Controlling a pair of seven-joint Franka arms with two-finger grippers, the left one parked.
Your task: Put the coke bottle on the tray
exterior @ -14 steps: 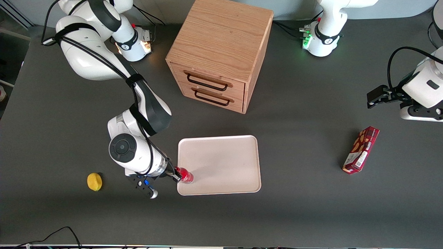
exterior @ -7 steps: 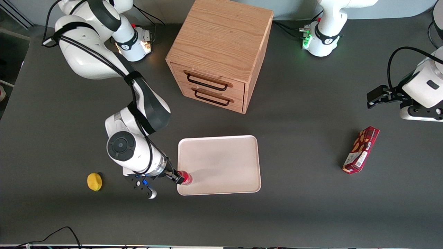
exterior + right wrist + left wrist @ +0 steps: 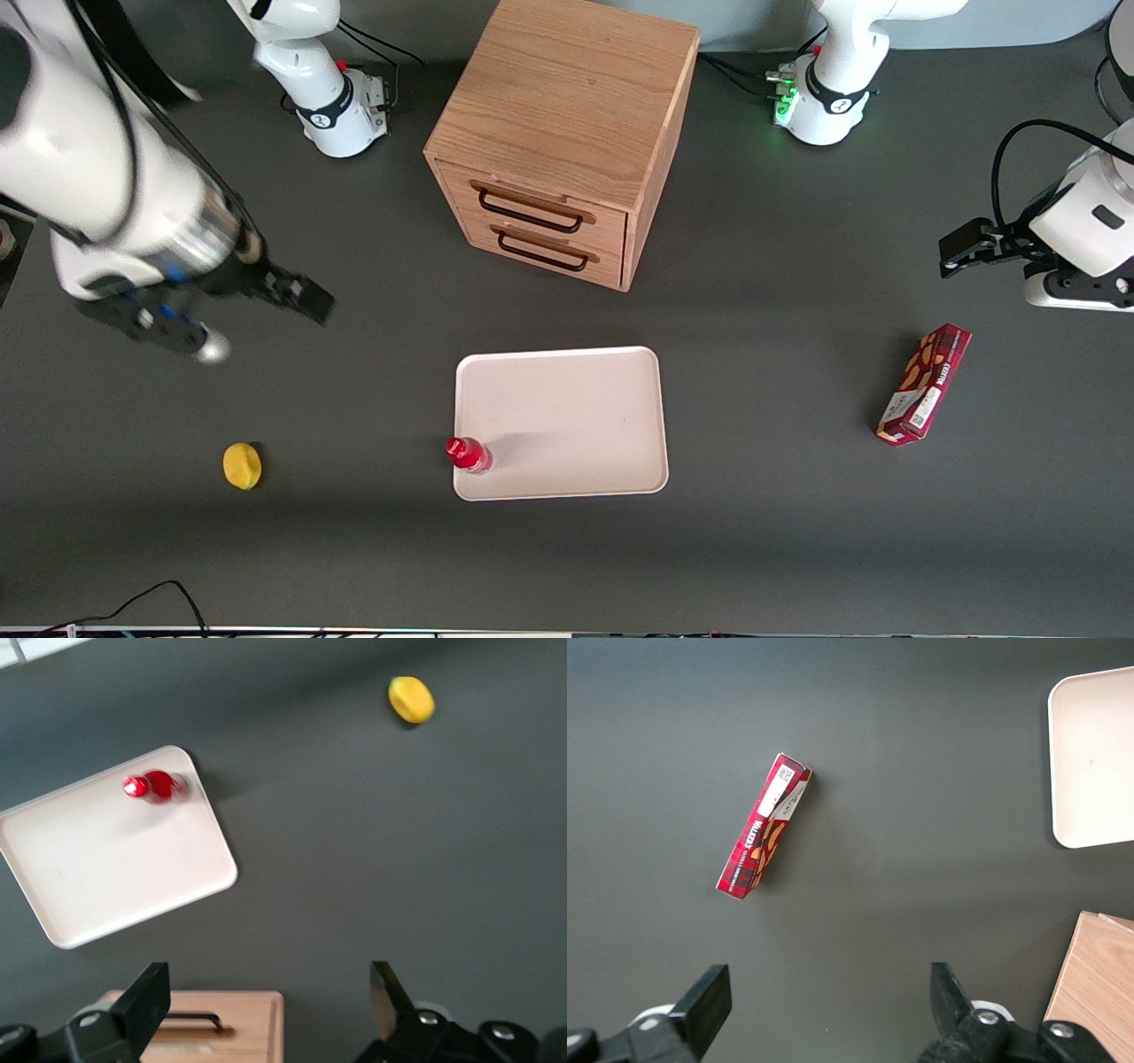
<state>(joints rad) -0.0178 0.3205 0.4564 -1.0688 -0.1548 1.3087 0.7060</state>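
Small red coke bottle [image 3: 468, 454] upright on pale pinkish rectangular tray [image 3: 567, 416] corner; black gripper [image 3: 297, 297] raised well apart, fingers spread, empty.

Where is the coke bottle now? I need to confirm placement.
The coke bottle stands upright on the tray, at its edge toward the working arm's end; the open gripper is well away.

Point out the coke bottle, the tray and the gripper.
coke bottle [image 3: 467, 453], front view, on its red body.
tray [image 3: 576, 416], front view, on its bare floor.
gripper [image 3: 306, 298], front view, between its fingertips, raised above the table, far from the tray, open.
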